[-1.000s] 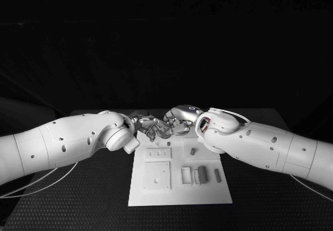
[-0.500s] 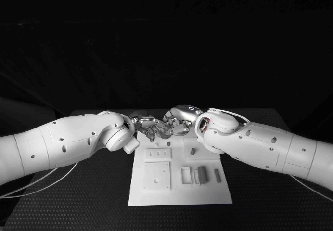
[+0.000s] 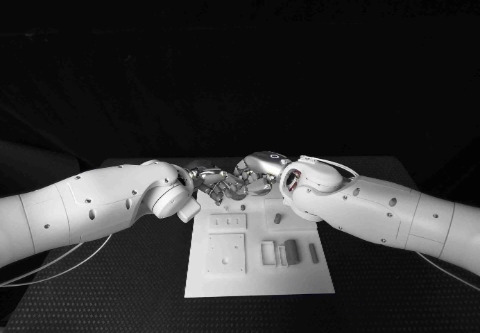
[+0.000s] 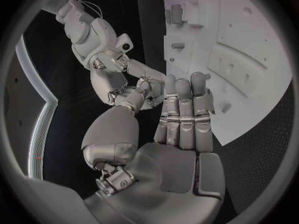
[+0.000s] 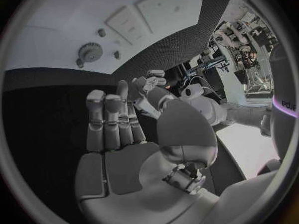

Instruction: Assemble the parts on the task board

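Note:
The white task board (image 3: 258, 274) lies in the middle of the table, and it also shows in the left wrist view (image 4: 249, 35) and the right wrist view (image 5: 56, 25). Several grey parts lie on it, among them a short peg (image 3: 278, 218), a bar (image 3: 292, 250) and a gear (image 5: 90, 51). My left hand (image 3: 212, 182) and right hand (image 3: 258, 177) meet over the board's far end, fingertips nearly touching. The left hand (image 4: 181, 129) has straight fingers and a bare palm. So does the right hand (image 5: 118, 129). I see no part between them.
Both white forearms reach in over the table's sides and flank the board. Square plates (image 3: 226, 251) and slotted blocks (image 3: 268, 252) stand on the near half of the board. Black matting (image 3: 110, 291) surrounds it.
The right hand has stayed in place. The parts on the board lie as before.

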`<state>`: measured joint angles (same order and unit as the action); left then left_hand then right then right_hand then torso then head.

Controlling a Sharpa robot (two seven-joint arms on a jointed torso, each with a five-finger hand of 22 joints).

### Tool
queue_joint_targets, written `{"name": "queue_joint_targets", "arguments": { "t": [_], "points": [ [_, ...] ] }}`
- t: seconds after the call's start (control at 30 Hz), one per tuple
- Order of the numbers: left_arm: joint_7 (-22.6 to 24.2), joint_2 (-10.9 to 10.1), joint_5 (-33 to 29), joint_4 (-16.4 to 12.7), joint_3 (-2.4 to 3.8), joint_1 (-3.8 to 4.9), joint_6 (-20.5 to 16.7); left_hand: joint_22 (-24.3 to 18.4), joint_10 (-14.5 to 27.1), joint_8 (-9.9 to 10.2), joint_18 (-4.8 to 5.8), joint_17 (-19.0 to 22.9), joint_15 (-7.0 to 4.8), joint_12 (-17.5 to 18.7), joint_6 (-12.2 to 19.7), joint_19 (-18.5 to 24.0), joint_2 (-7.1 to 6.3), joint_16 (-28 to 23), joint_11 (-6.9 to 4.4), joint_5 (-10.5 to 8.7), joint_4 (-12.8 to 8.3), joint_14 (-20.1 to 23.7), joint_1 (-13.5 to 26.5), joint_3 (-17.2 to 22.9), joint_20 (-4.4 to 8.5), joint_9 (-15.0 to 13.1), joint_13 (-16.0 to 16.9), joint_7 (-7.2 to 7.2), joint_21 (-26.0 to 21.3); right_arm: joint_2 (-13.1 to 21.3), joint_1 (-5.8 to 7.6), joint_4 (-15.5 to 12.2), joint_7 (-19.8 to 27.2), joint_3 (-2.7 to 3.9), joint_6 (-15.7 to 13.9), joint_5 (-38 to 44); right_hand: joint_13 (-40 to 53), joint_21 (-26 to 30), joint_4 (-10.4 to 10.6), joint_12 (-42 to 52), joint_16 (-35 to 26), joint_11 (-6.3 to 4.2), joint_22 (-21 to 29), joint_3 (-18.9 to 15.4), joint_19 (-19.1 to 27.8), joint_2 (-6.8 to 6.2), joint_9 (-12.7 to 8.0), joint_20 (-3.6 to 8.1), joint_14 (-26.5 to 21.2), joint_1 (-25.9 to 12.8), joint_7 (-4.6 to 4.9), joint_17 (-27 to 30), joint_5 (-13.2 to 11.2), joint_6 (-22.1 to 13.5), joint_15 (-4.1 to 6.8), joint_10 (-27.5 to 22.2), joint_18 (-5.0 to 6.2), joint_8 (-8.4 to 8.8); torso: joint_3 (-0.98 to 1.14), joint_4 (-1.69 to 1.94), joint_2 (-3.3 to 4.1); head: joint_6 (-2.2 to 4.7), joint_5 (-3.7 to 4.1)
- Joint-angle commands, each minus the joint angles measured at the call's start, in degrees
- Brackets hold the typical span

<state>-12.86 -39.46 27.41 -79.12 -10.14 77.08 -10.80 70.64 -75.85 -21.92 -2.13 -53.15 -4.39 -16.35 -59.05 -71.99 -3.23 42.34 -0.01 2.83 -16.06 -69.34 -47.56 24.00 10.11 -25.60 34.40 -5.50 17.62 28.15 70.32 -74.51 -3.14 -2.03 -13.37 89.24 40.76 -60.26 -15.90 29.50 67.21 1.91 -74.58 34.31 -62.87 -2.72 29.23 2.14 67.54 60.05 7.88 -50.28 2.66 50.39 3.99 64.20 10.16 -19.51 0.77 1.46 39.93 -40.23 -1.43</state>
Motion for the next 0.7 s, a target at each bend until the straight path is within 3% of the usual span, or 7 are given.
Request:
{"name": "queue_joint_targets", "arguments": {
  "t": [0.03, 0.47, 0.7],
  "points": [
    [1.1, 0.3, -1.0, -0.2, 0.16, 0.13, 0.4, 0.1, -0.1, 0.1, -0.95, 0.1, -0.29, 0.1, -0.3, -0.2, -0.54, 0.2, 0.06, -0.01, 0.3, 0.2, 0.9, -0.2, 0.02, 0.0, 0.1, -0.15, -0.1, -0.3, -0.17, -0.2, 0.8, -0.05, 0.8, 0.5, -0.1, 0.3, 0.3, -0.4, 0.1, 0.06, 0.1, -0.1, 0.1, 0.20, -0.1, 0.33, 0.0, -0.6, 0.40, 0.1, 0.1, 0.0, 0.30, 0.4, 4.84, 0.18, 0.00, 0.00, 0.03, -0.03, 0.02],
    [1.0, 0.3, -1.0, -0.2, 0.17, 0.14, 0.3, 0.3, -0.1, 0.2, -0.97, 0.3, -0.36, 0.3, -0.3, -0.3, -0.82, 0.5, 0.03, -0.01, 0.9, 0.2, 2.3, -0.2, 0.11, -0.1, 0.4, -0.12, -0.2, -0.4, -0.17, -0.3, 0.7, -0.05, 0.9, 0.5, -0.1, 0.3, 0.3, -0.4, 0.1, 0.06, 0.1, 0.0, 0.1, 0.22, 0.0, 0.34, 0.0, -0.6, 0.39, 0.1, 0.1, 0.0, 0.31, 0.4, 4.84, 0.18, -0.02, 0.02, 0.01, -0.12, 0.03],
    [0.8, 0.4, -1.2, -0.1, 0.17, 0.14, 0.1, 0.4, -0.1, 0.3, -1.00, 0.5, -0.41, 0.4, -0.4, -0.4, 0.21, 0.7, 0.00, -0.01, 0.8, 0.3, 2.0, 0.4, 0.16, -0.2, 0.6, -0.09, -0.3, -0.4, -0.18, -0.4, 0.7, -0.05, 0.9, 0.5, -0.1, 0.3, 0.3, -0.5, 0.1, 0.06, 0.1, 0.0, 0.1, 0.23, 0.0, 0.34, 0.0, -0.7, 0.39, 0.1, 0.1, 0.1, 0.31, 0.4, 4.84, 0.19, 0.02, 0.01, 0.03, -0.14, -0.02]
  ]
}}
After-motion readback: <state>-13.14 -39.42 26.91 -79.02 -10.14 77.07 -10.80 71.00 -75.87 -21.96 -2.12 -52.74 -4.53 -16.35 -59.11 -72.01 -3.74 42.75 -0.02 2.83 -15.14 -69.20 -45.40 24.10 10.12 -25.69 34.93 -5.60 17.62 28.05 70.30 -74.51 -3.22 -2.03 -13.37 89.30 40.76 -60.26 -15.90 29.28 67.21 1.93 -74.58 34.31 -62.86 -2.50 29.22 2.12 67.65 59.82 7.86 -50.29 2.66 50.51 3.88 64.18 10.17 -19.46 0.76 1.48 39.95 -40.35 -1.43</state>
